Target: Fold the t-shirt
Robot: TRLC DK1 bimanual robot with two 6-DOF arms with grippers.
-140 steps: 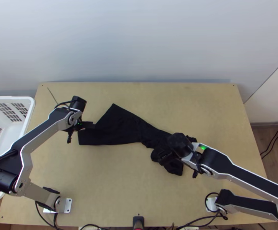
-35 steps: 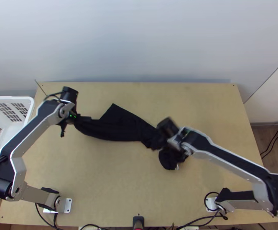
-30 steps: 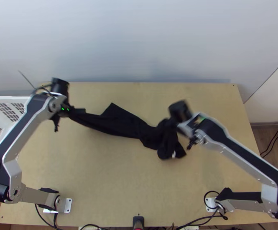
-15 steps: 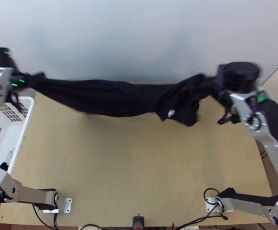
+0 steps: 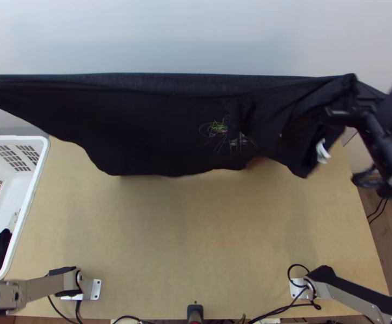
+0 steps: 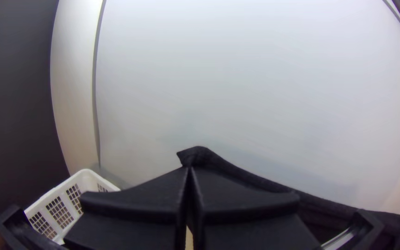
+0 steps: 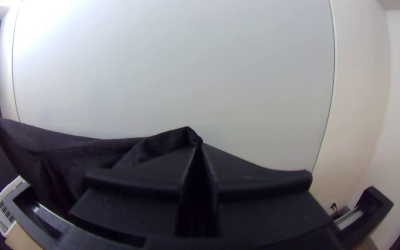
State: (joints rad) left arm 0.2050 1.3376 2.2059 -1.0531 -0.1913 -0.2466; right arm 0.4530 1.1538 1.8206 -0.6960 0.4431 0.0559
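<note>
Shirt strung across upper half of top view, bunched twd. R side. L grip, R grip each clamped on shirt edge. Caution: if you overpull, tip-only hold may slip, dropping shirt skewed.

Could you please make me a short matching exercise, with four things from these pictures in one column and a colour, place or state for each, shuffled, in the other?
Things:
1. T-shirt
2. Basket
3. Table
4. Right gripper

Descriptions:
A. Light wood
B. Shut on cloth, at the top view's right side
C. White, with openings in its walls
D. Black, held up and stretched wide in the air

Right pairs: 1-D, 2-C, 3-A, 4-B
</note>
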